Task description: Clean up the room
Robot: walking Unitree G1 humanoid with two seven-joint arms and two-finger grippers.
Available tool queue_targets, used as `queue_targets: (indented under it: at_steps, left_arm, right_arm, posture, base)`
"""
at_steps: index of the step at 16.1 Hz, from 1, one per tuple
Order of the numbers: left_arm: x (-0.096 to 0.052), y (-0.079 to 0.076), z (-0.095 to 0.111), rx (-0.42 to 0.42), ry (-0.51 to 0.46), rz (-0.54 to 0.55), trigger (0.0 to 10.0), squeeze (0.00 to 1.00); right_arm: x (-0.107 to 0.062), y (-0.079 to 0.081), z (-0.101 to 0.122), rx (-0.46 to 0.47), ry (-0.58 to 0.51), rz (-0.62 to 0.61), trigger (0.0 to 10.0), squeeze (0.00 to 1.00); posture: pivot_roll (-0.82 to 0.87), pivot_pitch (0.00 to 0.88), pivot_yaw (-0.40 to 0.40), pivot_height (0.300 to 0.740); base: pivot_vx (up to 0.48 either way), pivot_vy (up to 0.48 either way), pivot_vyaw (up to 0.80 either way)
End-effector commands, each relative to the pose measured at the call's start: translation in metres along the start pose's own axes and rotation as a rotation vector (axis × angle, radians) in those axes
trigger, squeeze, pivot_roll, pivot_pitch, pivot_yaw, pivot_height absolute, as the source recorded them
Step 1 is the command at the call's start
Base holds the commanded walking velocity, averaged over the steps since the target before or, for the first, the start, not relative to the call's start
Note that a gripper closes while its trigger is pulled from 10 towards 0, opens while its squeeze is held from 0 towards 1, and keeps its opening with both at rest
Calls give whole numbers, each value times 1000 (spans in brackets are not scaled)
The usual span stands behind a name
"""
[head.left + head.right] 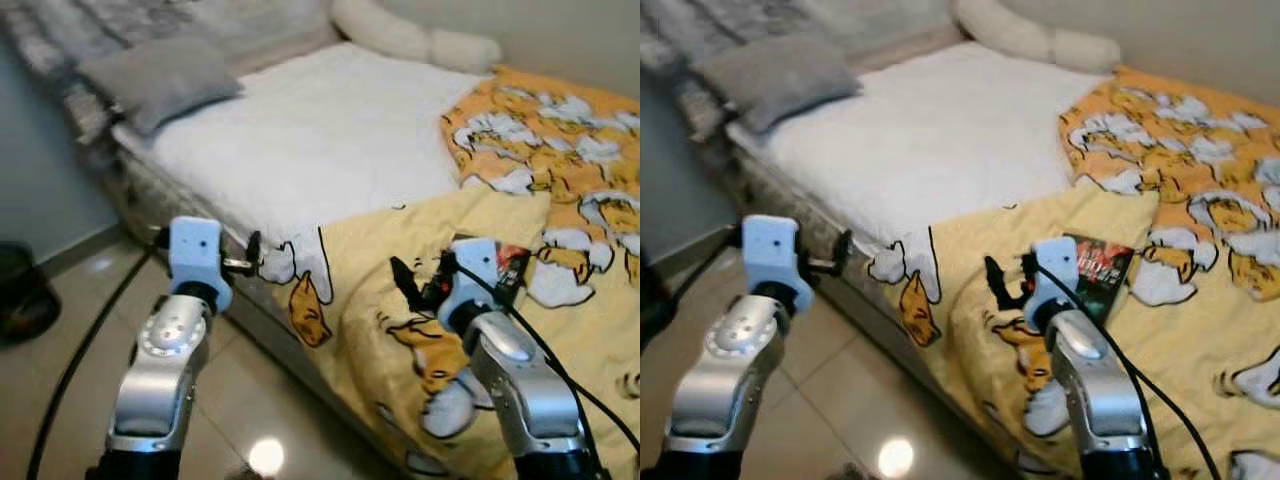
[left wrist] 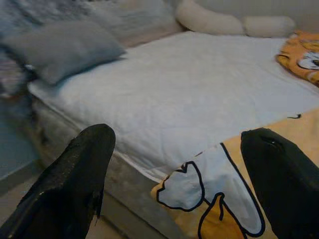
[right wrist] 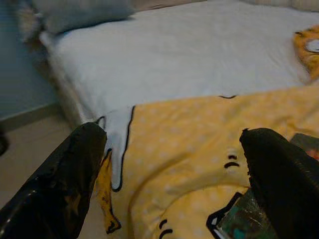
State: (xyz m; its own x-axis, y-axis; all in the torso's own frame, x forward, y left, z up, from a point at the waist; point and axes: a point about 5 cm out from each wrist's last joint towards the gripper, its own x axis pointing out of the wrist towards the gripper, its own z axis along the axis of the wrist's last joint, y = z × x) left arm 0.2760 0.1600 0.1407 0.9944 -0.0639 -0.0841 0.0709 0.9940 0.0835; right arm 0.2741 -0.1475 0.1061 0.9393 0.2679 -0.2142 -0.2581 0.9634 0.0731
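Both grippers, left gripper (image 2: 174, 164) and right gripper (image 3: 172, 164), are hovering spread and empty at the near bed edge; yellow blanket (image 1: 420, 260) is lying rumpled, book (image 1: 1100, 268) sitting on it right, tidying barely begun

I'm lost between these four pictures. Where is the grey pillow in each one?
Left eye view: grey pillow at upper left, at the head end of the white sheet.
Right eye view: the pillow is upper left again.
Left wrist view: the pillow lies at the sheet's far corner.
Right wrist view: the pillow is beyond the sheet, cut by the picture's edge.
Shared landmark: the white cartoon figure at the yellow blanket corner.
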Motion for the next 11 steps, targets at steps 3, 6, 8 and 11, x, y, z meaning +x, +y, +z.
queue_targets:
  at_steps: [3,6,8,11]
  left_arm:
    - [-1,5,-3,30,15,21,10000,1000]
    - [0,8,-3,48,11,32,10000,1000]
    - [2,8,-2,65,10,25,10000,886]
    - [2,1,-4,91,9,-48,10000,600]
  right_arm:
    - [0,4,-1,20,10,45,10000,0]
    - [0,2,-3,27,18,53,10000,0]
    - [1,2,-4,42,26,58,10000,0]
    - [4,4,-4,87,38,80,10000,0]
  posture:
    - [-22,0,-13,740]
    - [-25,0,-10,740]
    - [-27,0,-3,740]
    - [-30,0,0,740]
  base:
    - [0,-480,0]
    - [0,0,0]
    - [0,0,0]
    - [0,0,0]
